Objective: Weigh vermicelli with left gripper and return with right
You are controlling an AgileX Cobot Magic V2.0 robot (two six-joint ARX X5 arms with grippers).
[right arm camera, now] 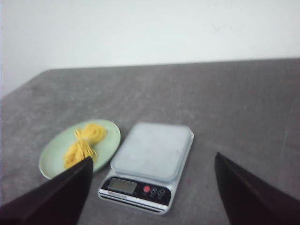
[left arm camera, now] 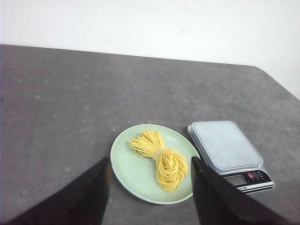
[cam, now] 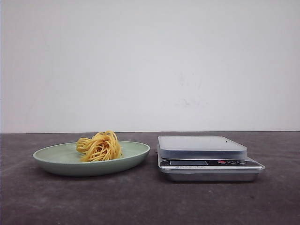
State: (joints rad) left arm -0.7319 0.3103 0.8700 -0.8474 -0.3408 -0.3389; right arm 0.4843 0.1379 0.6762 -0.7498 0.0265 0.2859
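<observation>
Noodles (cam: 100,146) cover only part of the plate (cam: 56,158); its rim nearly meets the scale (cam: 206,159) at 3 o'clock. Left gripper (left arm camera: 150,197) and right gripper (right arm camera: 152,197) hover high, fingers spread wide, empty.

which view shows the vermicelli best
The left wrist view: the vermicelli lies sharp and whole, seen from above on the plate. The front view shows it side-on; the right wrist view shows it smaller and blurred.

Vermicelli (cam: 99,146): small yellow-orange bundle of thin looped strands, tied mid-length, lying loose in a pale green plate (cam: 56,159) toward the worktop's left side.
</observation>
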